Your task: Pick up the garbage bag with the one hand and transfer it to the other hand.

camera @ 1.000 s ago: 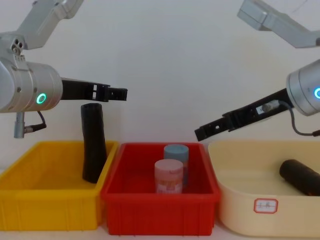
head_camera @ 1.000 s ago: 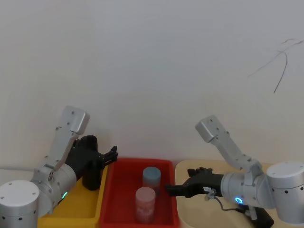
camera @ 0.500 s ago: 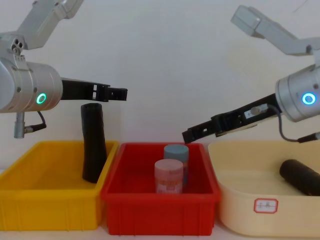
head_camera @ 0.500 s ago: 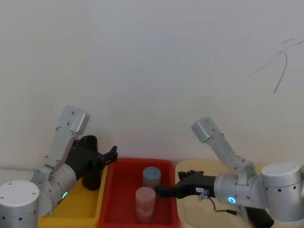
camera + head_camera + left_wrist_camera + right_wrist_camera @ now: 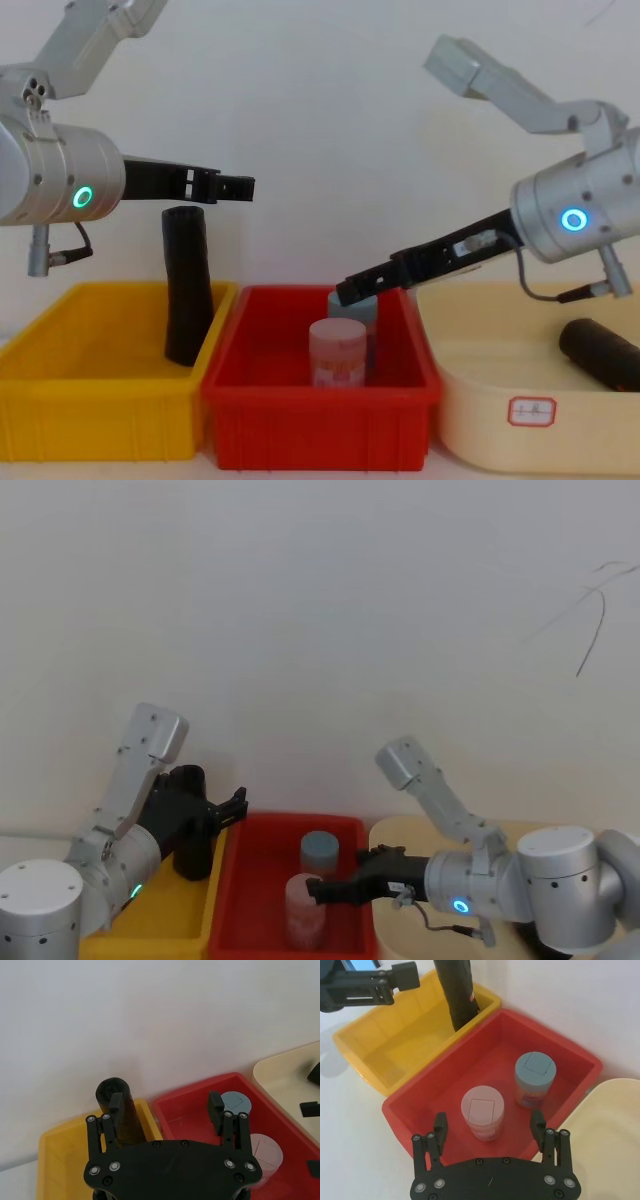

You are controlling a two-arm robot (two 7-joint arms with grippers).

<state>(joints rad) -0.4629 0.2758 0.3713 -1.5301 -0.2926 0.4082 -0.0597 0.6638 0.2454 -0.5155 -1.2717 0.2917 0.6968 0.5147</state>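
Blank white wall (image 5: 320, 100) behind yellow bin (image 5: 60, 400), red bin (image 5: 320, 430), cream bin (image 5: 470, 420) in a row. Over the yellow bin, left gripper (image 5: 238, 187), green-ringed, level, fingers (image 5: 117, 1105) spread wide, gripping nothing. Just beneath it, back from its tips, garbage bag (image 5: 187, 290): standing on end in that bin, long axis near vertical, leaning slightly, lined up with one finger rather than centred between both. Nearer hand by far; probably needs a sideways shift and a drop to straddle it. Right gripper (image 5: 489, 1121), blue-ringed, open and empty, above pink jar (image 5: 337, 355) and blue jar (image 5: 535, 1072), well apart from the bag. Bag's foot hidden by the bin wall; look-alike roll (image 5: 600, 355) cut off at the chest view's edge.
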